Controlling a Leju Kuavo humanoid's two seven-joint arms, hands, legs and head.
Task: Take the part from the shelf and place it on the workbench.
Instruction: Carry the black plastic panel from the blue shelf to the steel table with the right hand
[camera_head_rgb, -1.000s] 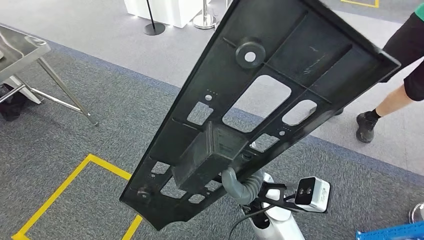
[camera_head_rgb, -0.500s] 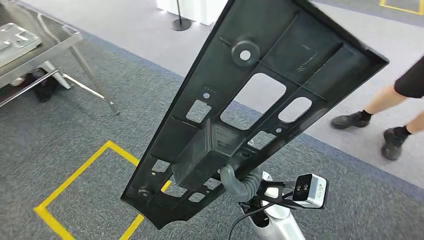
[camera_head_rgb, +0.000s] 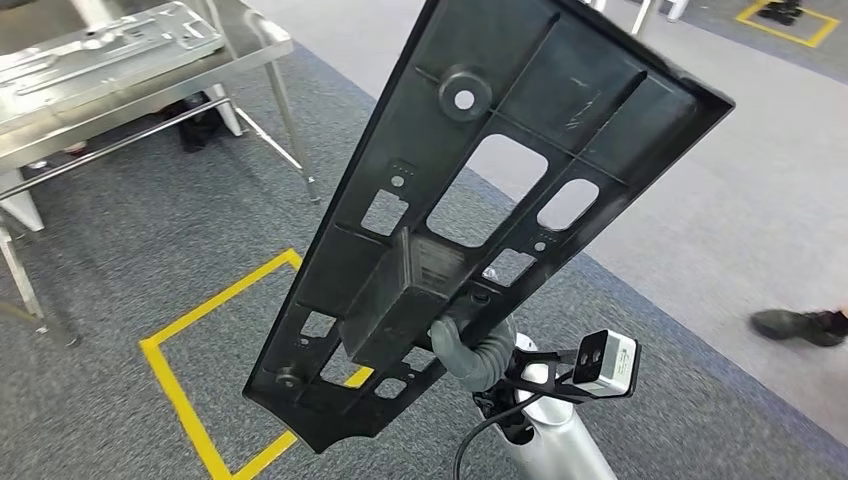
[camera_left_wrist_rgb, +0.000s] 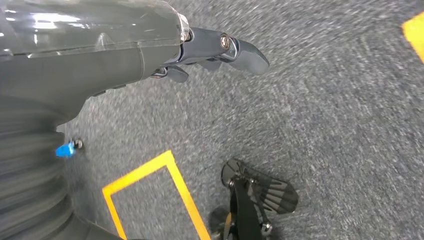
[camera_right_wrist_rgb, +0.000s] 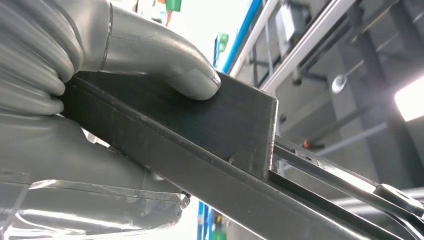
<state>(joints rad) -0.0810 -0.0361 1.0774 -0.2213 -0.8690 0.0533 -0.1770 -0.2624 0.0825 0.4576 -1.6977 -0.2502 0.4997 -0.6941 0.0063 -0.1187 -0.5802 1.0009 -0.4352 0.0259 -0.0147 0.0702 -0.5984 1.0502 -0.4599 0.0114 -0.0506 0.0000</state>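
Head view: the right hand (camera_head_rgb: 470, 355) grips the black part (camera_head_rgb: 480, 200) at 6 o'clock; no writing legible; left hand (camera_left_wrist_rgb: 220, 47) hangs empty, fingers apart.

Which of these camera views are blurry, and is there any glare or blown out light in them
Left wrist view: the carpet is smeared by motion blur, with glare streaks on the left hand cover. Right wrist view: the right hand and black part are sharp, but the background is soft and the lamp is blown out white. Head view: fairly sharp, evenly lit, with soft reflections on the metal workbench.
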